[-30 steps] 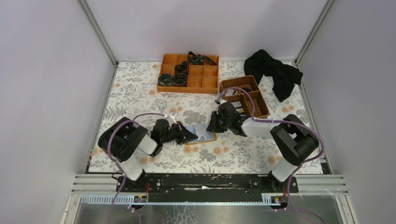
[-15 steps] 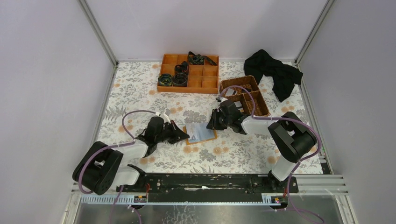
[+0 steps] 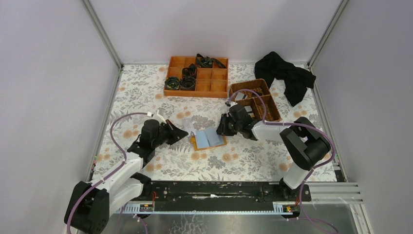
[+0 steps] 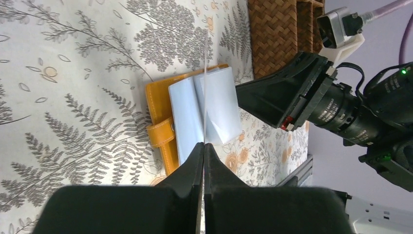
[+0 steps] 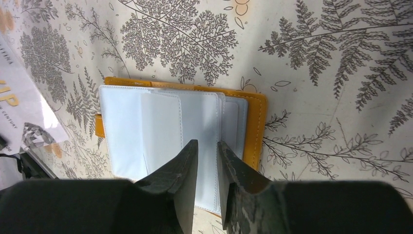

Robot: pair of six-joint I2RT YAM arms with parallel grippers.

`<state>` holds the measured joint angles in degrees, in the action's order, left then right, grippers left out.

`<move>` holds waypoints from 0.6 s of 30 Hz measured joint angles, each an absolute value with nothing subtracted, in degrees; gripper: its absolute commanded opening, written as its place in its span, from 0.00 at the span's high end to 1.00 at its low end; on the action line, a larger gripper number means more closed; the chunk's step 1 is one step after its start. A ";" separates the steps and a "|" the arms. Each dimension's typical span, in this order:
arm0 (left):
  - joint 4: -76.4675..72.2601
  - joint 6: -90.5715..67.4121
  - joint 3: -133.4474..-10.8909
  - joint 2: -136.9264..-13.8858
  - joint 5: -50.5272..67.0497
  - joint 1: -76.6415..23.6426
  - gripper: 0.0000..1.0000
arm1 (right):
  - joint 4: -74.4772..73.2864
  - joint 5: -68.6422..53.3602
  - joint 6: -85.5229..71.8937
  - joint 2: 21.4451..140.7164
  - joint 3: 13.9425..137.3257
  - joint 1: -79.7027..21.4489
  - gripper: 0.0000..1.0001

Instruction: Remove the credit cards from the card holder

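The card holder (image 3: pixel 208 139) lies open on the flowered table, orange rim around pale blue-grey sleeves (image 5: pixel 160 122). My left gripper (image 3: pixel 183 132) hovers just left of it, shut on a thin white credit card, which the left wrist view shows edge-on as a pale line (image 4: pixel 205 97) rising from the fingertips (image 4: pixel 204 145). The same card shows in the right wrist view as a white face with gold lettering (image 5: pixel 19 105). My right gripper (image 3: pixel 220 130) is at the holder's right side, its jaws (image 5: pixel 207 144) open a narrow gap over the inner sleeves, nothing between them.
An orange compartment tray (image 3: pixel 195 93) with black straps stands at the back. A brown wicker basket (image 3: pixel 273 111) sits behind the right gripper, also seen in the left wrist view (image 4: pixel 275 34). A black cloth (image 3: pixel 287 75) lies at the back right.
My left arm has drawn back to the left, away from the card holder, with the card in its jaws. The holder now lies flat and open. The right gripper has barely moved.
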<state>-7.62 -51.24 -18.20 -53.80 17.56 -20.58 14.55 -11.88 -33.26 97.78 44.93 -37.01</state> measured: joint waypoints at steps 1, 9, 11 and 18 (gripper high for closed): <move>-7.70 -51.27 -18.17 -53.63 17.91 -20.47 1.00 | 14.46 -11.77 -33.23 97.60 44.88 -37.01 0.71; -21.74 -53.43 -15.22 -56.93 25.26 -20.47 1.00 | 9.37 -4.51 -30.57 82.96 38.15 -36.93 0.61; -25.23 -53.39 -14.61 -56.95 26.00 -20.47 1.00 | 10.09 -3.70 -29.63 77.65 37.12 -36.80 0.41; -39.29 -53.56 -14.57 -57.65 31.33 -20.45 1.00 | 25.06 -9.82 -30.46 65.17 28.58 -36.73 0.30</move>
